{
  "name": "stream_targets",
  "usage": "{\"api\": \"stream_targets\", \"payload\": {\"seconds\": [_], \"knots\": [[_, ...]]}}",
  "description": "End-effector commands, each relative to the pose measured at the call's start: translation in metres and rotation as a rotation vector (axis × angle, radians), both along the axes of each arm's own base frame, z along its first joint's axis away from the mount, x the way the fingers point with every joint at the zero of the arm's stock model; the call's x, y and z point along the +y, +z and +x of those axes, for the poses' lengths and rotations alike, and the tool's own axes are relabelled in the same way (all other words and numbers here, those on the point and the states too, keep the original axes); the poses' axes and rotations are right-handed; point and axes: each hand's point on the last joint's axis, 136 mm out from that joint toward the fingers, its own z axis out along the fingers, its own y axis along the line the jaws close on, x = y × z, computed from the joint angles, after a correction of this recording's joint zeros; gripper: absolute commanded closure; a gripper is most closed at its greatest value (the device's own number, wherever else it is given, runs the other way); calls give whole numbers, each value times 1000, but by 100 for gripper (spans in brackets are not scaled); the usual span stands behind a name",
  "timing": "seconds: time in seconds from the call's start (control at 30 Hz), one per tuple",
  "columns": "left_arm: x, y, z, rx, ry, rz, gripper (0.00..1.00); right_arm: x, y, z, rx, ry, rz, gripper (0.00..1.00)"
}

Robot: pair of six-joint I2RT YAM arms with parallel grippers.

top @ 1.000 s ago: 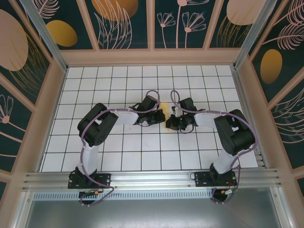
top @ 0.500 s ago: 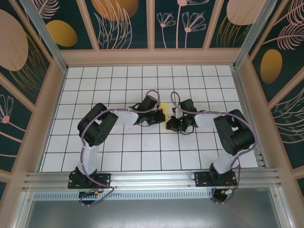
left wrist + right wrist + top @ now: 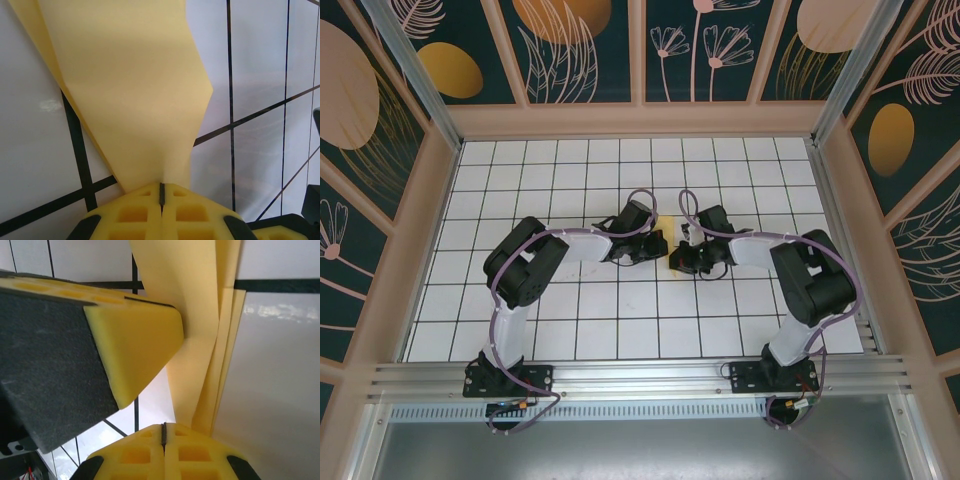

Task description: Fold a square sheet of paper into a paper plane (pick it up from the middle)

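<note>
Folded paper (image 3: 667,228) at centre of table (image 3: 520,170), between left end effector (image 3: 656,245) and right end effector (image 3: 677,262).

Yellow paper (image 3: 130,90) on white table (image 3: 260,60) (black grid lines (image 3: 228,75)).

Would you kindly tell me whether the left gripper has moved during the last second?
No. The left gripper lies over the same grid tiles as before, beside the folded yellow paper.
</note>
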Motion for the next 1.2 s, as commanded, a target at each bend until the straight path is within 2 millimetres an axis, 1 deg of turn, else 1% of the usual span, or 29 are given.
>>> {"api": "stream_targets", "payload": {"seconds": [0.0, 0.13, 0.2, 0.33, 0.43, 0.47, 0.5, 0.53, 0.6, 0.67, 0.73, 0.77, 0.87, 1.0, 1.1, 1.17], "knots": [[38, -58, -18, 111, 53, 202, 95, -3, -13, -7, 37, 21, -22, 94], [39, -59, -17, 114, 60, 209, 95, -13, -27, -28, 96, 25, -51, 95], [40, -59, -17, 114, 65, 213, 95, -18, -31, -39, 124, 27, -57, 95], [41, -60, -17, 116, 70, 219, 95, -26, -30, -62, 161, 31, -58, 95], [41, -59, -17, 112, 71, 216, 95, -29, -24, -69, 163, 31, -49, 95], [41, -59, -17, 113, 71, 215, 94, -28, -21, -69, 154, 32, -44, 95], [40, -57, -16, 110, 69, 211, 95, -27, -15, -64, 129, 31, -34, 95], [40, -58, -16, 109, 68, 211, 95, -25, -8, -57, 100, 26, -24, 95], [39, -56, -15, 106, 65, 207, 95, -19, 13, -38, 18, 11, 15, 95], [39, -55, -15, 105, 65, 206, 95, -13, 28, -23, -40, -5, 41, 95], [38, -55, -15, 103, 65, 203, 95, -9, 33, -13, -64, -10, 54, 95], [37, -54, -15, 103, 63, 198, 95, -6, 33, -9, -67, -9, 58, 95], [35, -53, -14, 102, 59, 190, 95, -1, 23, -1, -53, -1, 44, 96], [34, -52, -13, 101, 57, 186, 95, 0, 10, 7, -41, -8, 22, 98], [33, -49, -13, 99, 55, 180, 95, -3, -3, 6, -15, -11, -5, 98], [31, -45, -12, 90, 52, 173, 94, -7, -14, 1, 11, -11, -32, 98]]}}
